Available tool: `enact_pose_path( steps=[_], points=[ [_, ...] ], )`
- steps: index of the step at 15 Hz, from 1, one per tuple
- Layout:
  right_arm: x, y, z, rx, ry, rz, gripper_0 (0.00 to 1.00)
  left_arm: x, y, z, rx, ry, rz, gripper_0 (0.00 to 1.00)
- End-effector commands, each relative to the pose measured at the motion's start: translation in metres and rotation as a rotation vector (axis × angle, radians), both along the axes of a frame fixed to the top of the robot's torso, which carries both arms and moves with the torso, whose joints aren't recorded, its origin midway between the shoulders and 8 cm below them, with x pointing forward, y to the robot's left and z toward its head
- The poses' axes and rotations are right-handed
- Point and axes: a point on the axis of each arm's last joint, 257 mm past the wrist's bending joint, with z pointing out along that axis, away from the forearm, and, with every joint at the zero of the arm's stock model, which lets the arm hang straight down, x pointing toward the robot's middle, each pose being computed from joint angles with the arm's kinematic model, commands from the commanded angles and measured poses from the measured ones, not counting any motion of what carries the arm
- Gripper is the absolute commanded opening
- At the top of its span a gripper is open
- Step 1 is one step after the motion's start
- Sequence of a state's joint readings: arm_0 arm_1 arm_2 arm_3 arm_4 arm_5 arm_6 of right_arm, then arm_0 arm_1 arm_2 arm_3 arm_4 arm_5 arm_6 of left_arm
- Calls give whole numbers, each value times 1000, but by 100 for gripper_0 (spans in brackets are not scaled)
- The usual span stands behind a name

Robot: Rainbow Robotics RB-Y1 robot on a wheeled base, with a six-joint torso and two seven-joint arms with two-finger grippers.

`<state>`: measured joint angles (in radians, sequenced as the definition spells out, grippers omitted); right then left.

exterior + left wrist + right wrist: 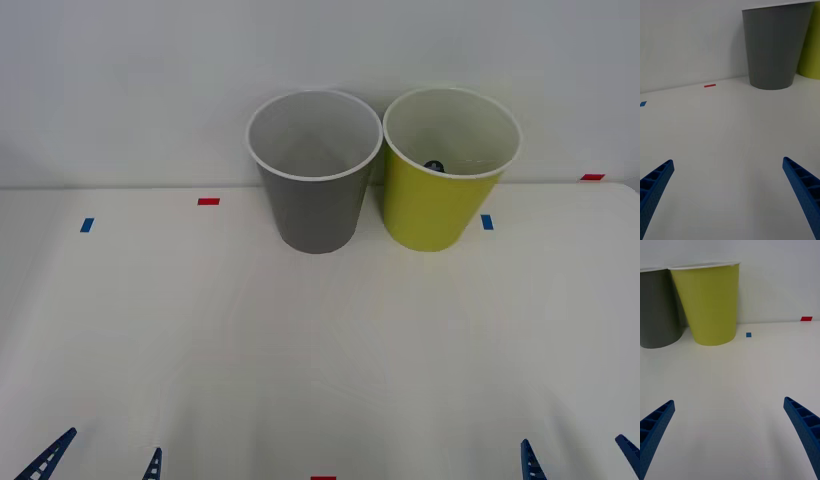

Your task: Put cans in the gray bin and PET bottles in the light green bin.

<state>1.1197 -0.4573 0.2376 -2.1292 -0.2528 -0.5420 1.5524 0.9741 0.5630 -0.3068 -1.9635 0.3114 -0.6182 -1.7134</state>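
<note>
While both bins stand together, a bottle cap [434, 166] shows inside the light green bin [430, 205].

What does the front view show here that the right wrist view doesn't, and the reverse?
Front view alone: the bins' insides, with a dark cap-like object low inside the light green bin, and the open left gripper at the near edge. Right wrist view alone: a closer look at the light green bin's full outer wall down to its base on the table. Both: the gray bin beside it, tape marks, and the open right gripper.
</note>
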Motion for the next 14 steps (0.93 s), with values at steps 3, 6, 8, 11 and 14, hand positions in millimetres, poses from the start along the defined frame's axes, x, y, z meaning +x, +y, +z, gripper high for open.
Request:
enact_pose_path(
  steps=[3, 6, 8, 11, 14],
  points=[
    [0, 0, 0, 0, 1, 0, 100, 0, 0, 0, 0, 0, 0, 100],
    [0, 0, 0, 0, 1, 0, 100, 0, 0, 0, 0, 0, 0, 100],
    [0, 0, 0, 0, 1, 0, 100, 0, 0, 0, 0, 0, 0, 100],
    [0, 0, 0, 0, 1, 0, 100, 0, 0, 0, 0, 0, 0, 100],
    [0, 0, 0, 0, 1, 0, 100, 0, 0, 0, 0, 0, 0, 100]
  ],
)
